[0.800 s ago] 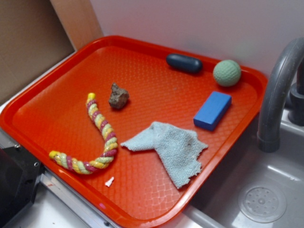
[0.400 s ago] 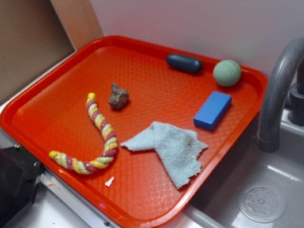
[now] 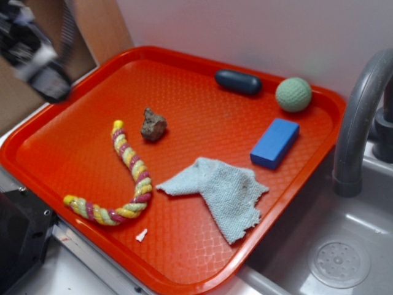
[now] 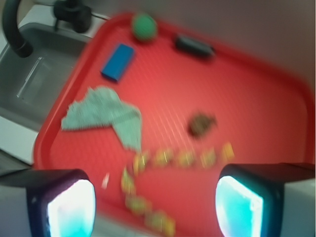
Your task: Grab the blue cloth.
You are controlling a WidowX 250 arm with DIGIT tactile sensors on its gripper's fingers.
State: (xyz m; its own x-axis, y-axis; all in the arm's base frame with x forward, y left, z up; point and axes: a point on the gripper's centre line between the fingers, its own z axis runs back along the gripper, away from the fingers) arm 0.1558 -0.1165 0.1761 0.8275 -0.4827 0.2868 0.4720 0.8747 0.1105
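While my gripper (image 4: 155,197) hangs wide open and empty, I see the blue cloth (image 3: 221,189) near the tray's (image 3: 61,153) right edge

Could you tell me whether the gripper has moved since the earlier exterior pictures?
Yes. The gripper, absent earlier, now shows blurred above the orange tray's far-left corner.

Cloth (image 3: 221,192): nubby terry, matt, ragged edges.
Tray (image 3: 73,147): glossy plastic, fine waffle texture.
Block (image 3: 274,142): smooth, matt.
Ball (image 3: 293,94): knitted-looking, rough.
Rope (image 3: 126,178): twisted fibre.
Rock (image 3: 153,124): coarse, dull.
Capsule (image 3: 238,81): smooth, slight sheen.
Sink (image 3: 344,246): smooth grey plastic.
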